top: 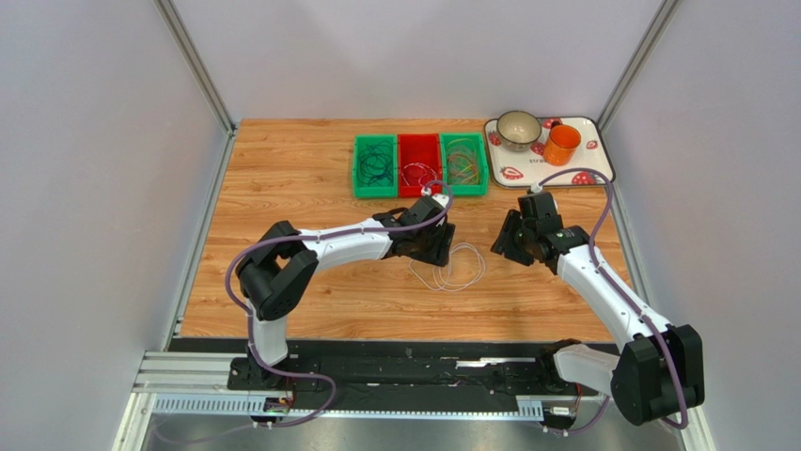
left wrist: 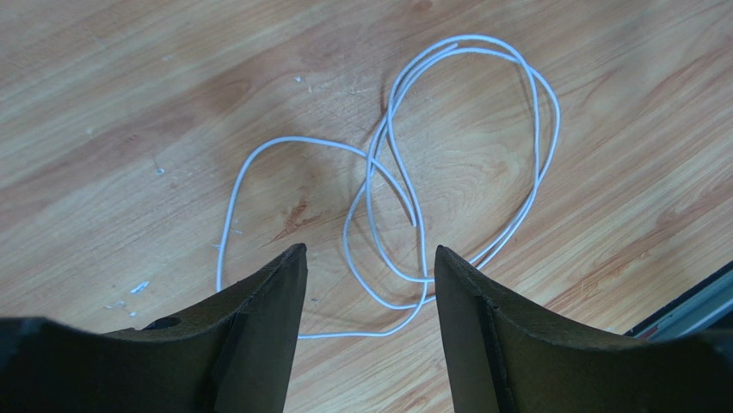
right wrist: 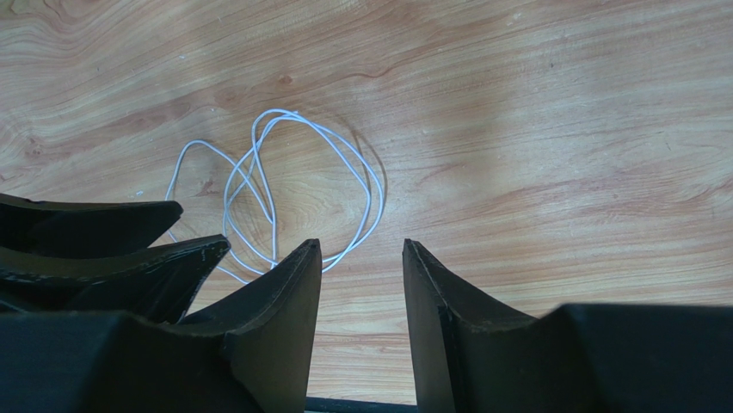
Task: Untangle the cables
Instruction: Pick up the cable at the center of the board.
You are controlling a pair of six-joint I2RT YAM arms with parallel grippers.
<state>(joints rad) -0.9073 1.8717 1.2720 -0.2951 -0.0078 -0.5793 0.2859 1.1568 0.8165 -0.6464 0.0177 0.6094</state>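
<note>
where the two arms meet over the desk, a white cable lies flat on the wood in loose, overlapping loops. left gripper hangs over the loops' left side, jaws partly apart, nothing held. right gripper just beside the cable, jaws parted, empty. other cables, seemingly sorted by colour, sit in a row of bins at the far edge.
</note>
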